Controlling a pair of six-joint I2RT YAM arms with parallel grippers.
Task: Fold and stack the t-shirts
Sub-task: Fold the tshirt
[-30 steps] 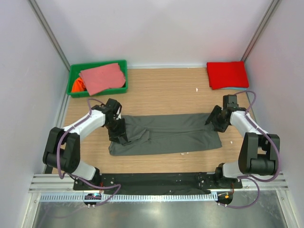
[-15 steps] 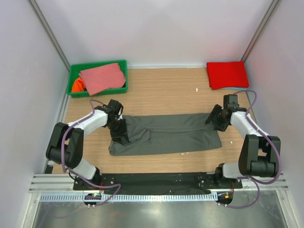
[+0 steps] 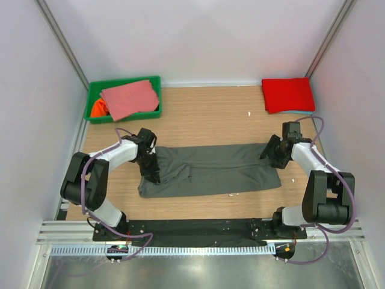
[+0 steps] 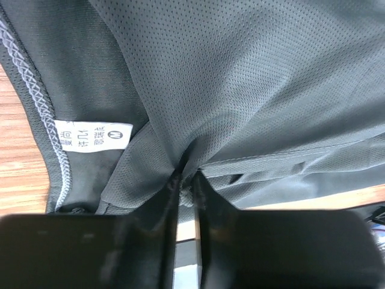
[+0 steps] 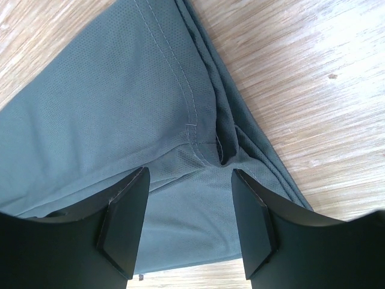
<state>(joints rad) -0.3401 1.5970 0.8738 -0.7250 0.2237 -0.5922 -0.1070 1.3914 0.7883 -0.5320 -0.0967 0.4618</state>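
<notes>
A dark grey t-shirt [image 3: 210,168] lies folded into a long band across the middle of the table. My left gripper [image 3: 149,171] is at its left end, near the collar. In the left wrist view the left gripper [image 4: 187,183] is shut on a pinched fold of this grey cloth, beside the white neck label [image 4: 90,136]. My right gripper [image 3: 272,153] hovers over the band's right end. In the right wrist view the right gripper [image 5: 189,180] stands open above the grey t-shirt [image 5: 108,120], with nothing between its fingers. A red t-shirt [image 3: 287,94] lies folded at the back right.
At the back left stands a green bin [image 3: 120,81] holding a salmon-pink shirt [image 3: 129,98] and an orange one [image 3: 98,108]. A light-blue edge [image 3: 301,112] peeks out from under the red shirt. White walls stand close on both sides.
The left gripper's jaws have closed on a fold of the grey t-shirt near the collar. The right arm and its open jaws have not moved.
</notes>
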